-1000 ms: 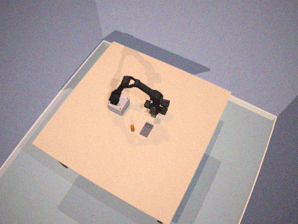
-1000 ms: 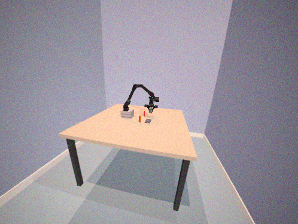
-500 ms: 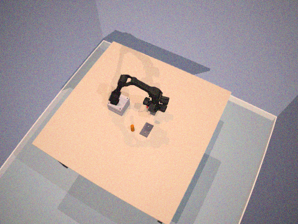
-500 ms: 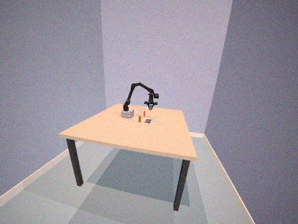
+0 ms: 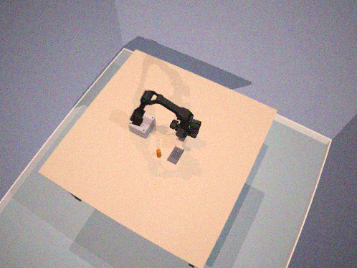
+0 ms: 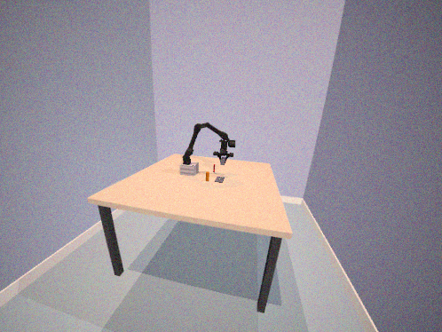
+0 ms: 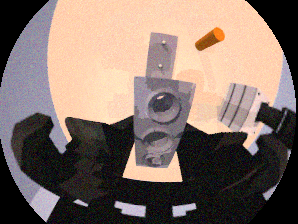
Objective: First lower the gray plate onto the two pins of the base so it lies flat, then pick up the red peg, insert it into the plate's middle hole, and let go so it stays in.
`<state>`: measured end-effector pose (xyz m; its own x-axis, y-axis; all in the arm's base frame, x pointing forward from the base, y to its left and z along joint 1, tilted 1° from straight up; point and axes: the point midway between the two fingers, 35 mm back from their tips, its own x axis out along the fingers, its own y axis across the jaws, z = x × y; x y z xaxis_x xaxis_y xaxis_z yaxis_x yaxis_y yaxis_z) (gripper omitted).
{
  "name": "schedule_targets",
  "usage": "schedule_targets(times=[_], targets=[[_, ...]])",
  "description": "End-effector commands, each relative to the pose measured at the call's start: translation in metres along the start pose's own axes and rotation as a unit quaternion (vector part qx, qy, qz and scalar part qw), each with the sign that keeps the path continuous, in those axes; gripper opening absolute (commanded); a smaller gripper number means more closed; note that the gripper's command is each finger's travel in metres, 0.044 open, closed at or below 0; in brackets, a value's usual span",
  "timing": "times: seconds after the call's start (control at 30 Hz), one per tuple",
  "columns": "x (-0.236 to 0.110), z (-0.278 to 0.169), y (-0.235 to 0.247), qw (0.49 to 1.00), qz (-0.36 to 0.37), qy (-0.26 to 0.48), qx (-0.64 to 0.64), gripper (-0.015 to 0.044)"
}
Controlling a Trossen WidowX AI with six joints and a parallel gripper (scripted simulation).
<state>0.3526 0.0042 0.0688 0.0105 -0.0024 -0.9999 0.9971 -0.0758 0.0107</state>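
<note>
The gray plate (image 5: 182,140) (image 6: 223,162) (image 7: 142,117) is held raised above the table. My gripper (image 5: 181,135) (image 6: 223,156) (image 7: 156,117) is shut on it, with a finger at each long side. The wrist view shows large round holes in the plate. The base (image 5: 178,154) (image 6: 219,179) (image 7: 170,54) lies flat on the table, with two small pins upright on it. In the wrist view it shows beyond the plate's far end, its near end overlapped by the plate. The red peg (image 6: 214,168) stands upright on the table in the exterior view; I cannot make it out in the other views.
An orange cylinder (image 5: 158,153) (image 6: 207,177) (image 7: 209,39) stands upright beside the base. The arm's pale mounting block (image 5: 143,126) (image 6: 189,169) (image 7: 237,107) stands on the wooden table (image 5: 125,201) (image 6: 177,200).
</note>
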Motion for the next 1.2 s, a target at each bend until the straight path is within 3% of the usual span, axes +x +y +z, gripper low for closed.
schedule_targets(times=[0.0,1.17], targets=[[0.008,0.012,0.001,1.0,0.0,0.0,0.001,0.0],[0.065,0.109,-0.008,1.0,0.004,-0.006,0.026,0.0]])
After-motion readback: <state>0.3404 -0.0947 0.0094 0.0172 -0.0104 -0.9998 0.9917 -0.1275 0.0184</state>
